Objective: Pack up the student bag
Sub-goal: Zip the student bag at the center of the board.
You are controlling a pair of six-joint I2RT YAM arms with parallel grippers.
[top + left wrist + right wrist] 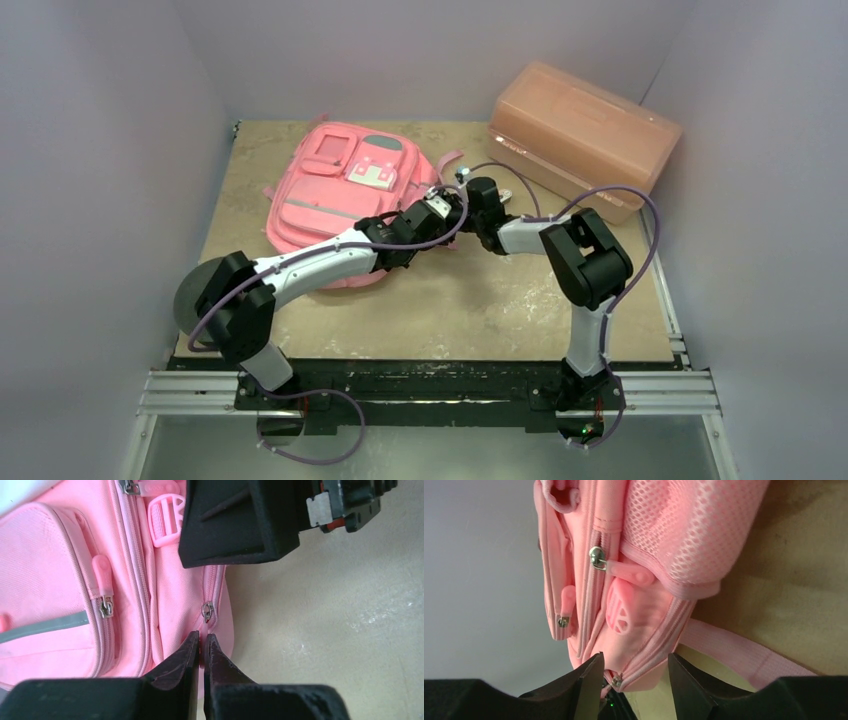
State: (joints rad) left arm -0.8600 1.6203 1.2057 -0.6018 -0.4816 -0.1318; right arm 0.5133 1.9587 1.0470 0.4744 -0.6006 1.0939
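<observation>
Student bag [335, 190] lies flat, front up, at the far edge of the table [450, 310], left of the middle. 1 rigid orange-pink box [585, 135] sits in the far right corner, well apart from the bag. Both arms reach to the bag's right side, and the 2 grippers are just beside each other there. Left gripper [202, 647]: fingers pressed together, tips at the side zip just below a metal slider [206, 611]; cannot tell if anything is pinched between them. Right gripper [634, 677]: fingers apart, straddling the bag's piped edge with the same slider [615, 681] between them; fabric fills the gap, but cannot tell whether they clamp it. Pink strap [744, 652] trails over the table beside the right finger.
</observation>
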